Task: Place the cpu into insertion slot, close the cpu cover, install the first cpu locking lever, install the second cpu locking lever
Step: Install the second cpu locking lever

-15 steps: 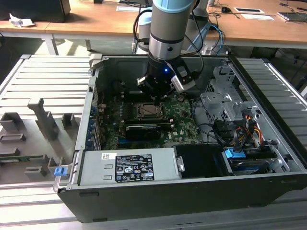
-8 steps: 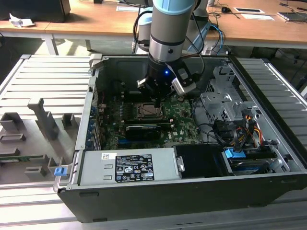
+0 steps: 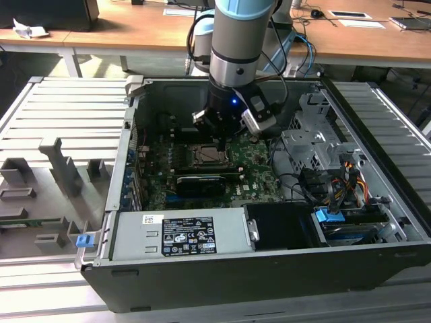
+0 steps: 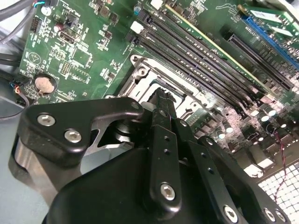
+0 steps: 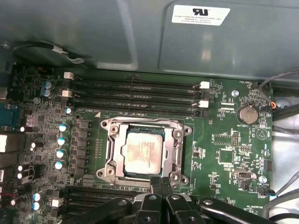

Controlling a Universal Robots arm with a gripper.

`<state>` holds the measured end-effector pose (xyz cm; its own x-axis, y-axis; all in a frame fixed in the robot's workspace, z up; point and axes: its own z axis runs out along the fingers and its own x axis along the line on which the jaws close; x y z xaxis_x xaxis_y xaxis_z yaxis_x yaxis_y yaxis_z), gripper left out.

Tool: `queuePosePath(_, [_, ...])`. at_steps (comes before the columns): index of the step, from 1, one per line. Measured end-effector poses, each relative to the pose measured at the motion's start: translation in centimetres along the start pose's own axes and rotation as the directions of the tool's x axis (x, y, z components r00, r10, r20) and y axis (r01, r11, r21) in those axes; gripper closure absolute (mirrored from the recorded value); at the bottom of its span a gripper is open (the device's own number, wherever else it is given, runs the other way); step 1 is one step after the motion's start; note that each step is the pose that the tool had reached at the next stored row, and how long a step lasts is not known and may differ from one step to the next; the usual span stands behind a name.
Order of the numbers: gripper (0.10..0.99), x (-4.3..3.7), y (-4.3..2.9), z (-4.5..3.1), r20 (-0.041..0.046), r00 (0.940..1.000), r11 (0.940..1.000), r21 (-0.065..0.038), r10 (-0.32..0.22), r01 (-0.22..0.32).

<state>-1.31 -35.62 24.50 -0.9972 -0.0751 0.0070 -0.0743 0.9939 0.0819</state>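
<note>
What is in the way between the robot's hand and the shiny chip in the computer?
Nothing visible. In the first wrist view the cpu already lies in the insertion slot, with the cpu cover framing it. The hand sits at the socket's edge, with only the cover's metal frame between it and the chip.

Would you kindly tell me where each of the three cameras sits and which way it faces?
Exterior view: off the arm, looking down into the open computer case; the arm and claw hang over the insertion slot.
First wrist view: on the arm, facing down at the motherboard, with the cpu seated in the slot under the closed cpu cover; the claw's fingers show.
Second wrist view: on the arm, looking obliquely across the board; the claw's black linkage looms close.
All three share the slot.
</note>
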Motion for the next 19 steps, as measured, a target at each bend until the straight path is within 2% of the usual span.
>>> queuePosePath(3, [0.98, 0.02, -0.25, -0.01, 0.0001, 1.0, 1.0, 0.0, 0.0, 0.0])
queuePosePath(19, [0.98, 0.04, -0.56, -0.04, 0.0, 1.0, 1.0, 0.0, 0.0, 0.0])
